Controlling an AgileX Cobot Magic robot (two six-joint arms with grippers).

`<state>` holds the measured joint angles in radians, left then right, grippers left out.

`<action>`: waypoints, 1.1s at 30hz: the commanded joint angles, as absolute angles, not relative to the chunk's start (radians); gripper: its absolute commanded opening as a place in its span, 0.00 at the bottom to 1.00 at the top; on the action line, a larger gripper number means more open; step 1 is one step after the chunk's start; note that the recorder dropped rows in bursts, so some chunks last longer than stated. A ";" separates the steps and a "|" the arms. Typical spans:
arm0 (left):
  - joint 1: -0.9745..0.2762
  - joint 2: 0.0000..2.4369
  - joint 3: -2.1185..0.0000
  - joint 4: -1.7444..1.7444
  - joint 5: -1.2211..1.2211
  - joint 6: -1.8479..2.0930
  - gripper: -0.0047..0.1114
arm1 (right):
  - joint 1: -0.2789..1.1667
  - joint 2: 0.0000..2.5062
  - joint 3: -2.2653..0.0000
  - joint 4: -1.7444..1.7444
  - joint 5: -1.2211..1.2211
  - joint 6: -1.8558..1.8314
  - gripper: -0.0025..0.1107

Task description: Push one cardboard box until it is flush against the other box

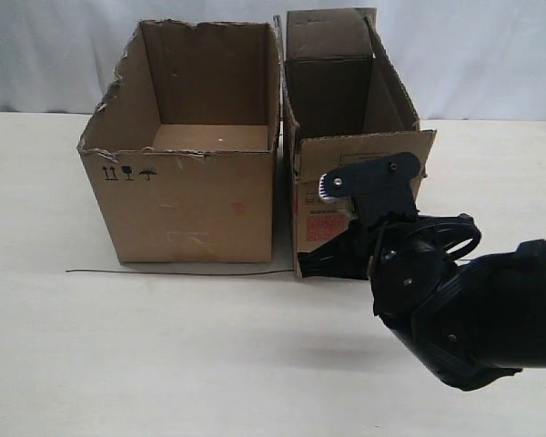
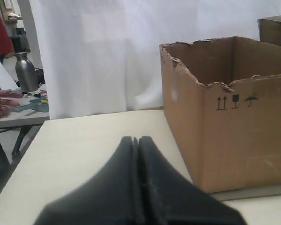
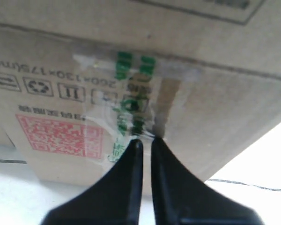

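On the pale table (image 1: 164, 355), the cardboard box (image 1: 364, 150) stands at about 1 o'clock from the middle of the exterior view, directly at 3 o'clock of the other box (image 1: 191, 200). The two are just beside each other, with a thin gap showing between their lower front corners.

The right gripper (image 3: 144, 143) is close up to the narrow carton's front face. Its jaws are drawn almost together with only a slit between, holding nothing, and they point at the green-printed tape strip (image 3: 131, 89). I cannot tell whether the tips touch the cardboard.

Beside the tape sit a red square label (image 3: 61, 135) – its characters are too blurred to read – and black print that reads "260x130x175mm" next to a recycling mark.

The left gripper (image 2: 136, 143), jaws pressed together and empty, rests well apart from the wider carton, which bears handling symbols (image 2: 236, 101): two arrows, a glass and an umbrella.

A thin black wire (image 1: 164, 271) lies along the boxes' front, at 6 o'clock of them.
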<state>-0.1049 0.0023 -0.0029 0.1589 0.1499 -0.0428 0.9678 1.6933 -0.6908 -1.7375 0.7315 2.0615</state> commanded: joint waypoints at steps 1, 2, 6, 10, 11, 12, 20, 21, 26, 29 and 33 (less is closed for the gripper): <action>-0.103 0.000 0.000 0.156 0.144 -0.042 0.04 | 0.979 1.657 -0.694 -1.744 0.696 2.019 0.07; -0.103 0.000 0.000 0.156 0.144 -0.042 0.04 | 0.983 1.634 -0.692 -1.744 0.673 1.981 0.07; -0.103 0.000 0.000 0.156 0.144 -0.042 0.04 | 1.007 1.544 -0.672 -1.627 0.643 1.838 0.07; -0.103 0.000 0.000 0.156 0.144 -0.042 0.04 | 1.015 1.413 -0.644 -1.473 0.599 1.650 0.07; -0.103 0.000 0.000 0.156 0.144 -0.042 0.04 | 1.015 1.371 -0.634 -1.423 0.593 1.593 0.07; -0.103 0.000 0.000 0.156 0.144 -0.042 0.04 | 1.015 1.336 -0.626 -1.375 0.589 1.546 0.07; -0.103 0.000 0.000 0.156 0.144 -0.042 0.04 | 1.008 0.909 -0.606 -1.233 0.665 1.299 0.07; -0.103 0.000 0.000 0.156 0.144 -0.042 0.04 | 0.997 0.867 -0.615 -1.249 0.697 1.298 0.07; -0.103 0.000 0.000 0.156 0.144 -0.042 0.04 | 0.807 0.829 -0.702 -1.225 0.758 1.173 0.07; -0.103 0.000 0.000 0.156 0.144 -0.042 0.04 | 0.553 0.941 -0.798 -1.058 0.651 0.972 0.07; -0.103 0.000 0.000 0.156 0.144 -0.042 0.04 | 0.156 1.225 -0.917 -0.492 0.447 0.534 0.07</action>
<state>-0.1049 0.0023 -0.0029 0.1589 0.1499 -0.0428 0.2939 1.1192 -0.8842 -0.7402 0.5336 0.7379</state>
